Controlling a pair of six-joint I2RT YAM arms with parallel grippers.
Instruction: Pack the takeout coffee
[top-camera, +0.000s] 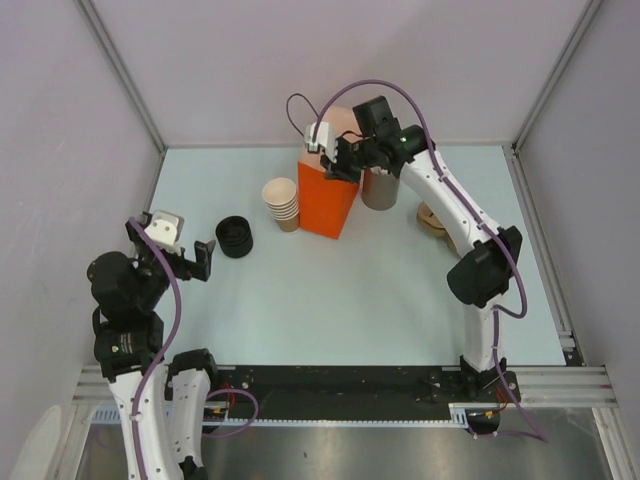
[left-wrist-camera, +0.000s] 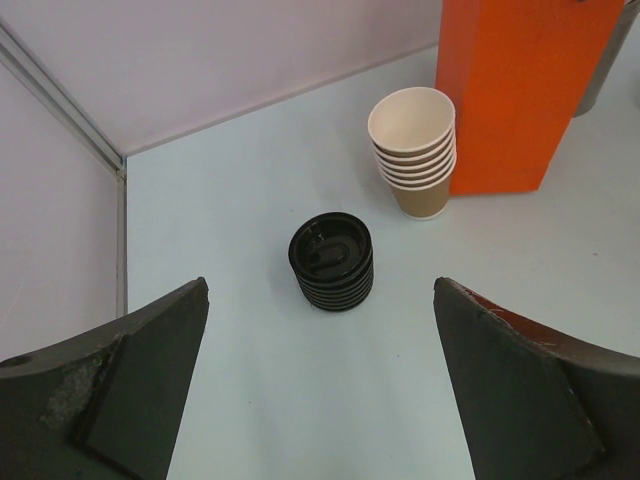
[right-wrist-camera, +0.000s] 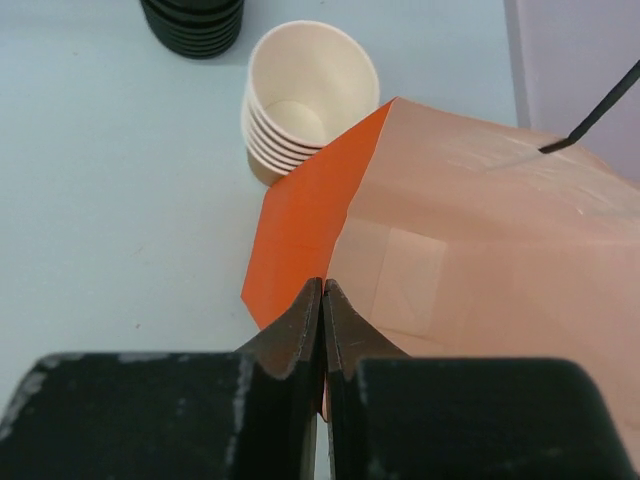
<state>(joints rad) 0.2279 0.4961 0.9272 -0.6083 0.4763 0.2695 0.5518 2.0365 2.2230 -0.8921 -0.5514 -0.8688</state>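
The orange paper bag (top-camera: 325, 203) stands open at the back middle; it also shows in the left wrist view (left-wrist-camera: 520, 90) and the right wrist view (right-wrist-camera: 300, 225). My right gripper (top-camera: 336, 160) (right-wrist-camera: 323, 290) is shut on the bag's rim, one finger outside and one inside. The bag's pale inside looks empty where it shows. My left gripper (top-camera: 172, 250) (left-wrist-camera: 320, 325) is open and empty at the left, high over the table. No lidded coffee cup shows plainly. A tan object (top-camera: 432, 220) lies half hidden behind the right arm; I cannot tell what it is.
A stack of lidless tan cups (top-camera: 282, 203) (left-wrist-camera: 413, 150) (right-wrist-camera: 300, 100) stands just left of the bag. A stack of black lids (top-camera: 235, 237) (left-wrist-camera: 332, 260) (right-wrist-camera: 195, 20) sits further left, ahead of the left gripper. A grey cylinder (top-camera: 380, 190) stands right of the bag.
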